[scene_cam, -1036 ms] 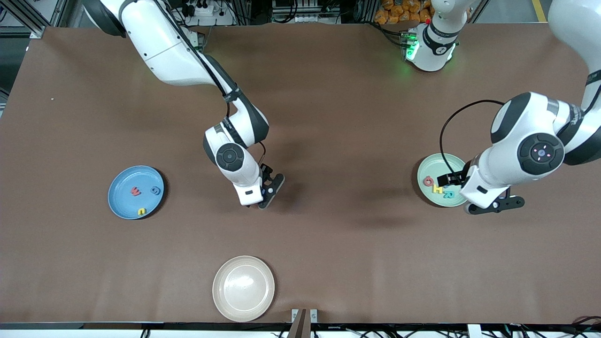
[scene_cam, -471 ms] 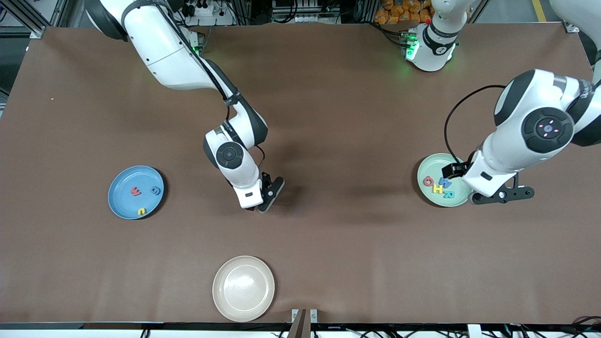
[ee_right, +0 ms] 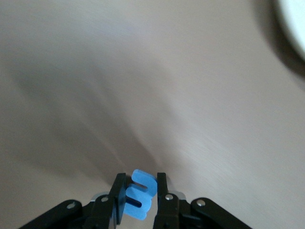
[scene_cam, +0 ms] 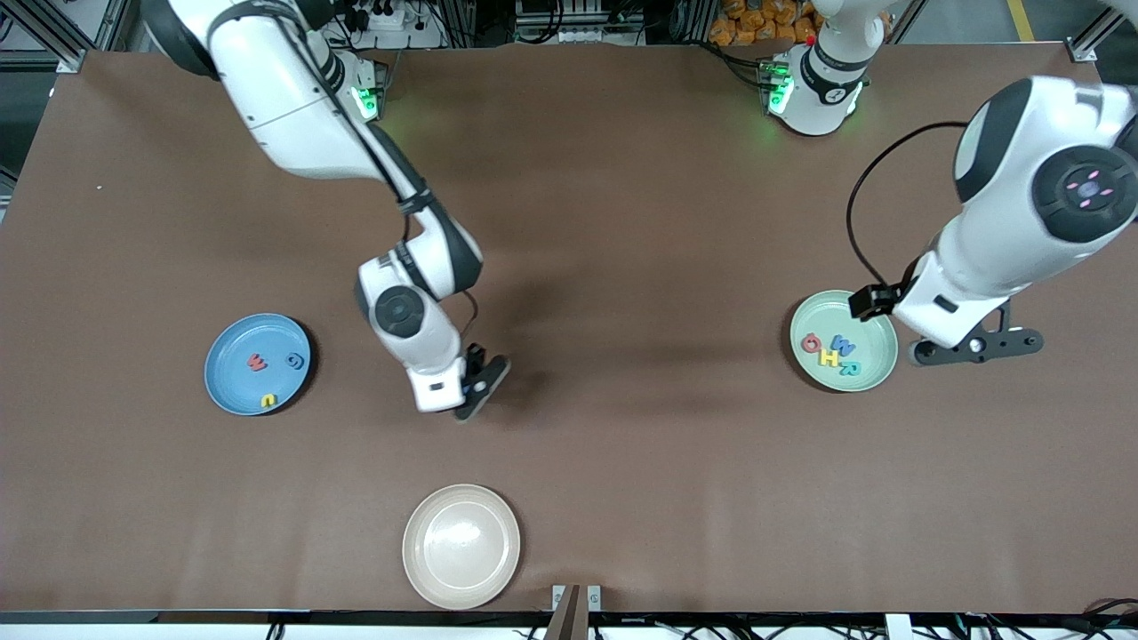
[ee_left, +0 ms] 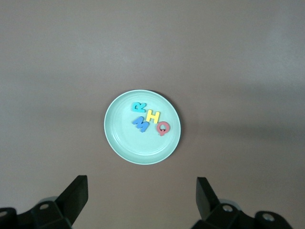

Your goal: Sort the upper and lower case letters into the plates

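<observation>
My right gripper (scene_cam: 476, 391) (ee_right: 138, 183) hangs over the bare middle of the table, shut on a small blue foam letter (ee_right: 140, 198) that lies flat between its fingers. The blue plate (scene_cam: 233, 391), toward the right arm's end, holds a red, a blue and a yellow letter (scene_cam: 268, 401). The mint green plate (scene_cam: 867, 373) (ee_left: 124, 143), toward the left arm's end, holds several letters, among them a yellow H (ee_left: 153, 116). My left gripper (scene_cam: 978, 347) (ee_left: 140, 185) stands open and empty beside that plate, raised over the table.
A cream-beige plate (scene_cam: 461, 546) with nothing in it lies near the table's front edge, nearer to the camera than my right gripper. A brown cloth (scene_cam: 622, 222) covers the table.
My right gripper has shut on the blue letter and shifted toward the blue plate. The left arm has risen higher over the table, still open.
</observation>
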`<state>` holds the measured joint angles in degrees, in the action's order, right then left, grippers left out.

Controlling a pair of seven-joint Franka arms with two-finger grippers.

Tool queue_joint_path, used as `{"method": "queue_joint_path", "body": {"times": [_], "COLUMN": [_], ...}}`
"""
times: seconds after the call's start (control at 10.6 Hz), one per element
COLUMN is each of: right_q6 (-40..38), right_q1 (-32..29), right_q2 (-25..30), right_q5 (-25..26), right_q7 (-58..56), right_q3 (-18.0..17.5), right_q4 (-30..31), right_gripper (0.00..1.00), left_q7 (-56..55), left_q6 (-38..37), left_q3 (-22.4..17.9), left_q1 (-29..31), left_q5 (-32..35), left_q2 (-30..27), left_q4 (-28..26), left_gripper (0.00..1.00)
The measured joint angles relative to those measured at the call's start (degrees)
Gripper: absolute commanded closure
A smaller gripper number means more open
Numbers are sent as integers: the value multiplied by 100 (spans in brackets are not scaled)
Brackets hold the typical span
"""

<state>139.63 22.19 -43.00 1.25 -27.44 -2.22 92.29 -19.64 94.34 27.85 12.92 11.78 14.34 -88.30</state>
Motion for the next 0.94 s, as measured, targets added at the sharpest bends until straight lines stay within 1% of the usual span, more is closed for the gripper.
{"method": "queue_joint_path", "body": {"times": [0.09, 0.19, 0.28, 0.38, 0.47, 0.66, 0.75, 0.85, 0.94], "right_q6": [-355, -790, -1261, -1673, -1890, -1947, -1928, -1904, -1884], "right_q1": [-278, -598, -911, -1190, -1440, -1958, -2247, -2515, -2718], "right_q2": [135, 328, 556, 811, 1081, 1547, 1680, 1744, 1755], "right_q5": [2, 7, 10, 19, 95, 438, 593, 707, 754], "right_q7": [-2, -8, -18, -43, -128, -447, -694, -914, -1062], "right_q3": [12, 19, 21, 21, 21, 28, 31, 34, 35], "right_q4": [-45, -73, -87, -61, 83, 564, 766, 896, 978], "right_gripper": [100, 100, 100, 100, 100, 100, 97, 62, 2], "left_q7": [367, 663, 837, 897, 918, 919, 919, 923, 926], "left_q6": [-22, -90, -187, -258, -281, -289, -294, -307, -319], "left_q3": [-626, -1135, -1422, -1534, -1587, -1688, -1770, -1846, -1874], "left_q1": [-375, -684, -853, -918, -959, -1071, -1119, -1161, -1179], "left_q5": [-271, -474, -628, -736, -819, -900, -904, -907, -908], "left_q2": [-140, -242, -310, -361, -418, -568, -662, -746, -812], "left_q4": [1, 1, 1, 0, 3, 7, 8, 8, 6], "left_gripper": [0, 0, 0, 0, 0, 0, 0, 0, 0]}}
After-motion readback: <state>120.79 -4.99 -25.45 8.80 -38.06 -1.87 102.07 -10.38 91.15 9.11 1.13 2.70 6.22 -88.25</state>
